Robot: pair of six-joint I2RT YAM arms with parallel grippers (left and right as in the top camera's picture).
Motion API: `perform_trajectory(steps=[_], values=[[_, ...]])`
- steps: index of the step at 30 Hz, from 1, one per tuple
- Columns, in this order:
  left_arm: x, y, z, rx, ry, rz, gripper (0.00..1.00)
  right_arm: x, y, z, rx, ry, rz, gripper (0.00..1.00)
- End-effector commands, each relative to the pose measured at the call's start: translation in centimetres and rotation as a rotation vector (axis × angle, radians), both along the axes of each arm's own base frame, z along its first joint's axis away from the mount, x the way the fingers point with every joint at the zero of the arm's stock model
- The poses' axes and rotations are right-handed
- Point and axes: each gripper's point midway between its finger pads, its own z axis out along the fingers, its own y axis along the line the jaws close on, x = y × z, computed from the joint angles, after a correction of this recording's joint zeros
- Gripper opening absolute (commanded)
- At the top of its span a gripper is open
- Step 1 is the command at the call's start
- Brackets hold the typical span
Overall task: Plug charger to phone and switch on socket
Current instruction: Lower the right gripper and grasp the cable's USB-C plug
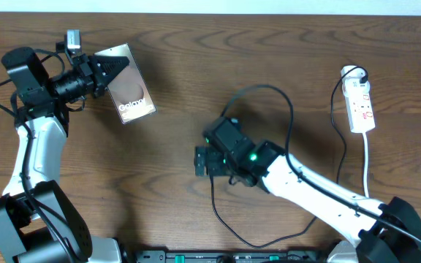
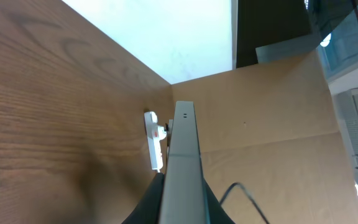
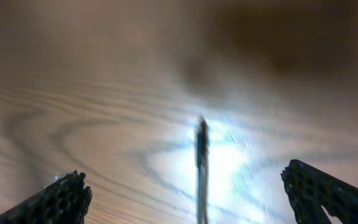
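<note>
Counted two pincers, one phone, one socket and one charger over a single wooden counter (image 1: 145, 204). Found the left pincer (image 1: 112, 73) pressed together on the phone (image 1: 134, 98), near the counter's 10 o'clock corner. Gripped it by its upper end, with the rest of the phone reaching away toward 5 o'clock from the pincer, screen and white lettering facing up. From the left wrist, saw the phone (image 2: 182, 168) edge-on, rising toward 12 o'clock out from between the dark fingers (image 2: 146, 211). Held its far end clear of the counter. Found the right pincer (image 1: 205, 162) spread fully apart near the counter's middle. From the right wrist, saw the charger (image 3: 201, 155) as a thin blurred dark line lying between the two fingers (image 3: 61, 199), touching neither and running off toward 6 o'clock. From overhead, traced the charger (image 1: 213, 204) out from under that pincer toward 6 o'clock, then curving round toward 4 o'clock beneath the right arm. Placed the socket (image 1: 362, 106) at the counter's 2 o'clock side, well apart from both pincers, with its white cord (image 1: 366, 157) trailing toward 6 o'clock. Glimpsed the socket (image 2: 154, 140) from the left wrist too, just beside the phone's edge at 9 o'clock.
</note>
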Motion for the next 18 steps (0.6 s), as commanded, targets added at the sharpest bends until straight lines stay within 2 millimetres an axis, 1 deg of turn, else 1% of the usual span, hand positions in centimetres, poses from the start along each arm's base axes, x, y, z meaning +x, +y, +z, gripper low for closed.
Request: perform_trajectory(steps=[1, 5, 9, 14, 18], values=[[-0.7, -0.2, 1.6, 0.010, -0.060, -0.033, 0.07, -1.1, -0.7, -2.0, -0.033, 0.060, -0.083, 0.99], [-0.7, -0.1, 1.6, 0.010, -0.059, -0.030, 0.07, -2.9, -0.4, -3.7, -0.046, 0.131, -0.022, 0.99], [-0.7, -0.1, 1.6, 0.011, -0.060, -0.029, 0.07, -4.2, 0.0, -5.0, -0.062, 0.186, 0.018, 0.97], [-0.4, 0.0, 1.5, 0.016, -0.058, -0.015, 0.07, -5.0, 0.2, -5.8, -0.055, 0.243, 0.049, 0.89], [-0.3, 0.1, 1.4, 0.021, -0.056, -0.002, 0.08, -5.5, -0.1, -6.2, -0.071, 0.270, 0.054, 0.88]])
